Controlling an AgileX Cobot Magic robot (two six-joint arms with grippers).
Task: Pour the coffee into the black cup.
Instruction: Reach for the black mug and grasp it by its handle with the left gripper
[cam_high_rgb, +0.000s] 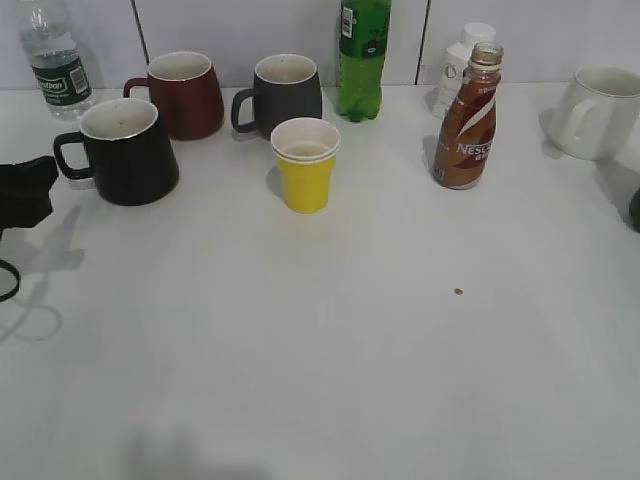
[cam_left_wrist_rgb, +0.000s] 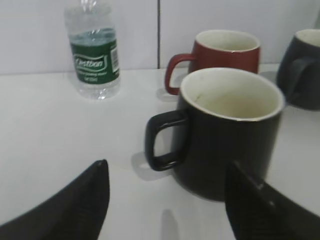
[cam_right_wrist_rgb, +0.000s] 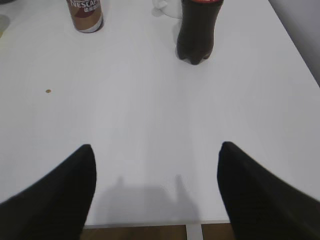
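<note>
The black cup (cam_high_rgb: 130, 152) stands at the left of the table, its handle (cam_left_wrist_rgb: 161, 141) pointing left and its white inside empty. The brown coffee bottle (cam_high_rgb: 468, 120) stands uncapped at the back right, far from the cup. My left gripper (cam_left_wrist_rgb: 167, 169) is open just in front of the cup's handle, holding nothing; in the exterior view the left gripper (cam_high_rgb: 40, 185) shows at the left edge. My right gripper (cam_right_wrist_rgb: 155, 147) hangs open and empty over the table's near edge, with the coffee bottle (cam_right_wrist_rgb: 85, 15) far ahead to its left.
A maroon mug (cam_high_rgb: 185, 95) and a dark grey mug (cam_high_rgb: 285, 95) stand behind the black cup. A yellow paper cup (cam_high_rgb: 305, 165), green bottle (cam_high_rgb: 362, 60), water bottle (cam_high_rgb: 55, 60), white mug (cam_high_rgb: 600, 110) and dark soda bottle (cam_right_wrist_rgb: 197, 30) stand around.
</note>
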